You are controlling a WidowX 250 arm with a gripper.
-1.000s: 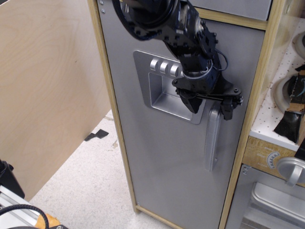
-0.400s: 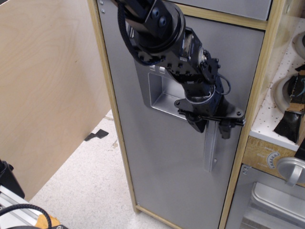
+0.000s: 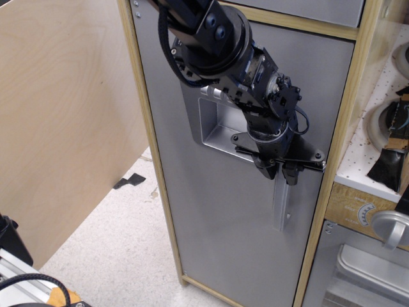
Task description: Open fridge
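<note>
The fridge [image 3: 217,224] is a tall toy unit with a light wood frame and a flat silver-grey door, and the door is closed. Its recessed dispenser panel [image 3: 216,128] is partly hidden by my black arm, and the buttons are hidden. The curved silver handle [image 3: 282,204] runs vertically near the door's right edge. My gripper [image 3: 278,173] points down at the top of the handle. One black finger is on each side of the handle, and they are closed in against it.
A large plywood board [image 3: 64,115] stands to the left of the fridge. To the right is a smaller silver oven door [image 3: 361,272] with a round knob [image 3: 391,227], under a white pegboard shelf [image 3: 377,147] holding black items. The speckled floor [image 3: 121,256] lies below.
My gripper has moved down from the dispenser panel's lower right corner onto the top of the handle. Its fingers have narrowed from wide apart to closed around the handle. The door has not moved.
</note>
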